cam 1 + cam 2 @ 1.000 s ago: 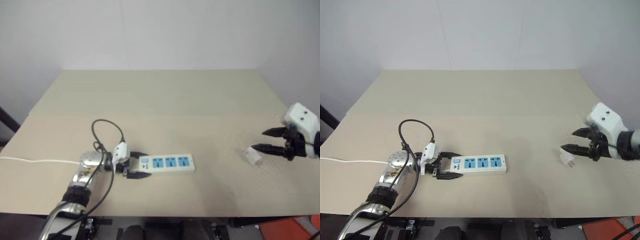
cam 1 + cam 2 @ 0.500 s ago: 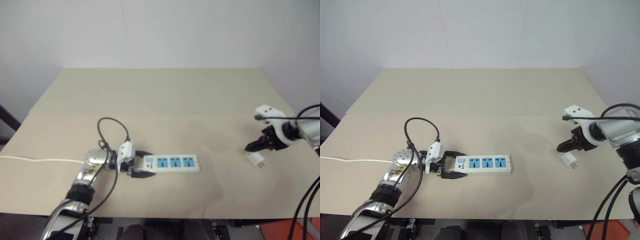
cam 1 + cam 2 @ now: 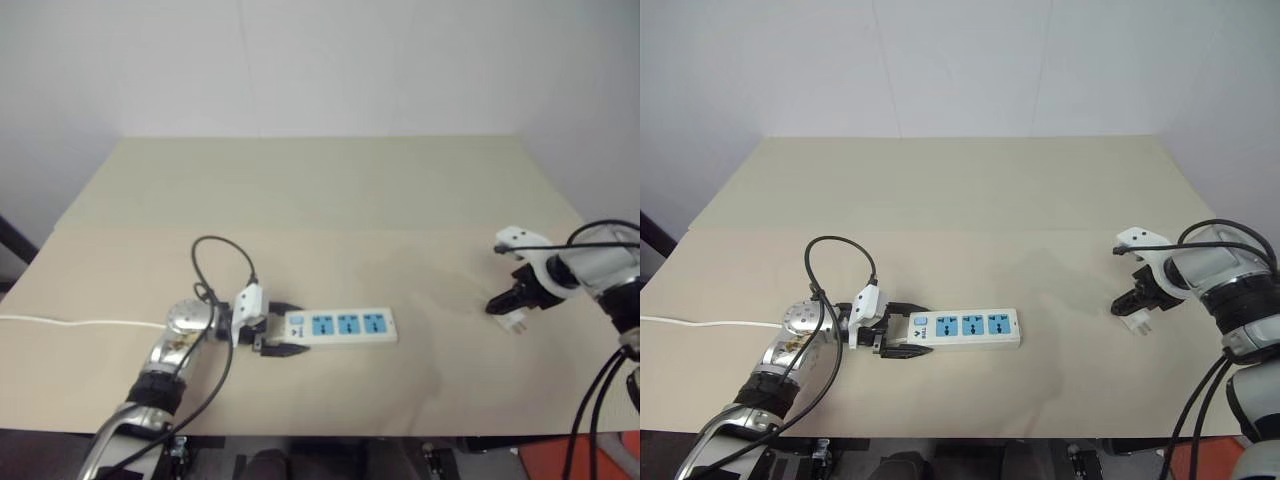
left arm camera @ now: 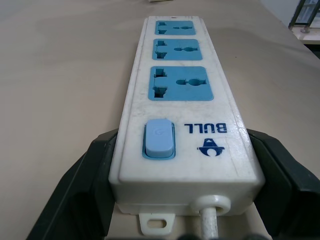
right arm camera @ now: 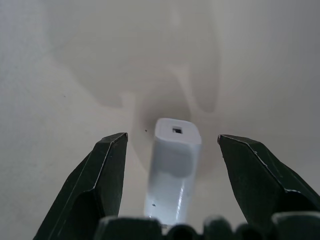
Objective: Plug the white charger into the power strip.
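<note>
Nearest the robot, on the left of the beige bench (image 3: 330,190), the left gripper (image 3: 902,330) is seen with its black fingers (image 4: 80,195) set against the two long sides of the power strip (image 3: 965,328), so that the switch end of the strip is clasped between them. The strip lies flat on the bench with its three blue sockets facing up; the small blue switch (image 4: 159,138) sits at the held end, and the thin white cord (image 3: 70,322) is seen running off toward the left edge of the bench. A black cable (image 3: 222,265) loops above the left wrist.

Farther right, well apart from the strip, the white charger (image 5: 172,167) lies on the bench. The right gripper (image 3: 1132,302) is pointed steeply down over it, with its fingers (image 5: 102,175) spread wide on either side of the charger. A gap is visible between each finger and the charger, so nothing is gripped by them.
</note>
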You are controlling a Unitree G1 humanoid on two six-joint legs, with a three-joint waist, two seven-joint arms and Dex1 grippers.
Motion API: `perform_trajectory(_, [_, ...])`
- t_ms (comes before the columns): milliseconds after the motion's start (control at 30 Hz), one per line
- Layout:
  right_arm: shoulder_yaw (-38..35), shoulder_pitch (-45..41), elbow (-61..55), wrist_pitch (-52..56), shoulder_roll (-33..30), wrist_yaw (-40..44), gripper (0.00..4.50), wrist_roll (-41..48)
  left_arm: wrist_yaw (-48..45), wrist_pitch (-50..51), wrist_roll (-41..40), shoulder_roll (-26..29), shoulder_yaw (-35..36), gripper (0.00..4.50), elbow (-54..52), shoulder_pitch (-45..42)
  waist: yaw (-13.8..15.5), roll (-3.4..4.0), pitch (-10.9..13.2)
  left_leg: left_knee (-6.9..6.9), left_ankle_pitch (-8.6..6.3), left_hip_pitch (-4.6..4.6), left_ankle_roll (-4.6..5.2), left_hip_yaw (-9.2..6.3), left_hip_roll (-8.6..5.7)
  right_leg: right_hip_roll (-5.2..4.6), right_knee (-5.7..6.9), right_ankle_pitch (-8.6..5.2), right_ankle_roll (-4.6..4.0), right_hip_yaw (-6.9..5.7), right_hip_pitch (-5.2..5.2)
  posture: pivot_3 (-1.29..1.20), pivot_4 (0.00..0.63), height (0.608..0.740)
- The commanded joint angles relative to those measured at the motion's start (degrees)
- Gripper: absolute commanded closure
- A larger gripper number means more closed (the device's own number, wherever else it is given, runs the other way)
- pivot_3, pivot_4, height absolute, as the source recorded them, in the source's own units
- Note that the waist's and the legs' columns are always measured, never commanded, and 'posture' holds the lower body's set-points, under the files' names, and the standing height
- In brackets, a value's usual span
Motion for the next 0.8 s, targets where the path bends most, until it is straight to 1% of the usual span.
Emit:
perform_trajectory(33, [-1.62, 0.01, -0.12, -0.21, 0.39, 0.48, 1.40, -0.65, 0.32, 0.74, 1.29, 0.93, -1.07, 1.22, -0.31, 0.79, -0.05, 0.00, 0.00, 0.00, 0.00, 0.00, 0.00, 0.00, 0.00, 0.00, 0.01, 0.00, 0.00, 0.00, 0.00, 0.00, 0.150, 0.740])
perform_trajectory(67, [-1.65, 0.39, -0.53, 0.00, 0.53, 0.61, 1.59, -0.65, 0.34, 0.77, 1.32, 1.05, -1.05, 1.22, -0.32, 0.77, -0.08, 0.00, 0.00, 0.00, 0.00, 0.00, 0.00, 0.00, 0.00, 0.00, 0.01, 0.00, 0.00, 0.00, 0.00, 0.00, 0.150, 0.740])
perform_trajectory(100, [-1.61, 0.73, -0.97, 0.12, 0.60, 0.87, 1.89, -0.64, 0.34, 0.76, 1.34, 1.16, -1.02, 1.22, -0.29, 0.72, -0.09, 0.00, 0.00, 0.00, 0.00, 0.00, 0.00, 0.00, 0.00, 0.00, 0.01, 0.00, 0.00, 0.00, 0.00, 0.00, 0.150, 0.740])
perform_trajectory(133, [-1.57, 1.02, -1.38, 0.16, 0.63, 1.07, 2.31, -0.65, 0.34, 0.76, 1.34, 1.24, -0.99, 1.22, -0.24, 0.68, -0.10, 0.00, 0.00, 0.00, 0.00, 0.01, 0.00, -0.01, 0.00, 0.01, 0.02, 0.00, 0.00, 0.00, 0.00, 0.00, 0.150, 0.740])
perform_trajectory(233, [-1.67, 1.61, -2.29, 0.50, 0.87, 1.12, 3.30, -0.68, 0.41, 0.73, 1.41, 1.50, -0.86, 1.22, 0.01, 0.47, -0.28, 0.00, 0.00, 0.00, 0.00, 0.01, 0.00, -0.01, 0.01, 0.01, 0.03, 0.00, 0.00, 0.00, 0.00, 0.00, 0.150, 0.740])
perform_trajectory(367, [-1.85, 2.32, -4.25, 0.98, 0.93, 1.05, 3.33, -0.56, 0.46, 0.55, 1.54, 1.80, -0.79, 1.22, 0.48, 0.09, -0.50, 0.00, 0.00, 0.00, 0.00, 0.03, 0.00, -0.02, 0.01, 0.01, 0.04, 0.00, 0.00, 0.00, 0.02, 0.00, 0.150, 0.740])
perform_trajectory(500, [-4.91, 2.21, -7.74, -0.25, 0.74, -0.62, 3.33, -0.03, 0.51, 0.34, 1.67, 1.99, -0.78, 1.22, 0.96, -0.47, -0.83, 0.00, 0.00, 0.00, 0.00, 0.04, 0.00, -0.02, 0.01, 0.01, 0.05, 0.00, 0.00, 0.00, 0.02, 0.00, 0.150, 0.740])
perform_trajectory(633, [-17.07, 3.90, -16.31, -5.70, 3.51, -5.96, 3.33, 4.41, 0.24, 0.10, 1.90, 2.06, -1.02, 1.22, 1.77, -1.43, -0.90, 0.00, 0.00, 0.00, 0.01, 0.04, -0.01, -0.03, 0.01, 0.01, 0.07, 0.01, 0.01, 0.01, 0.01, 0.00, 0.150, 0.740])
perform_trajectory(667, [-22.46, 5.44, -19.70, -7.98, 6.11, -7.57, 3.33, 7.38, 0.36, 0.18, 1.93, 1.84, -1.11, 1.22, 2.00, -1.94, -0.90, 0.00, 0.00, 0.00, 0.01, 0.04, -0.01, -0.03, 0.01, 0.01, 0.07, 0.01, 0.01, 0.01, 0.01, 0.00, 0.150, 0.740])
perform_trajectory(700, [-26.20, 6.70, -22.17, -9.56, 8.02, -8.70, 3.33, 9.33, 0.42, 0.22, 1.92, 1.70, -1.15, 1.22, 2.22, -2.32, -0.96, -0.01, 0.00, 0.00, 0.01, 0.03, -0.01, -0.06, 0.01, 0.03, 0.07, 0.02, 0.02, 0.00, 0.03, 0.00, 0.150, 0.740])
perform_trajectory(800, [-32.94, 10.90, -28.81, -14.32, 14.44, -11.99, 3.33, 13.68, 0.17, 0.01, 1.96, 1.60, -1.43, 1.22, 2.91, -3.30, -0.86, -0.03, 0.00, 0.00, 0.01, 0.04, -0.01, -0.13, 0.02, 0.04, 0.08, 0.03, 0.04, -0.03, 0.06, 0.00, 0.150, 0.740])
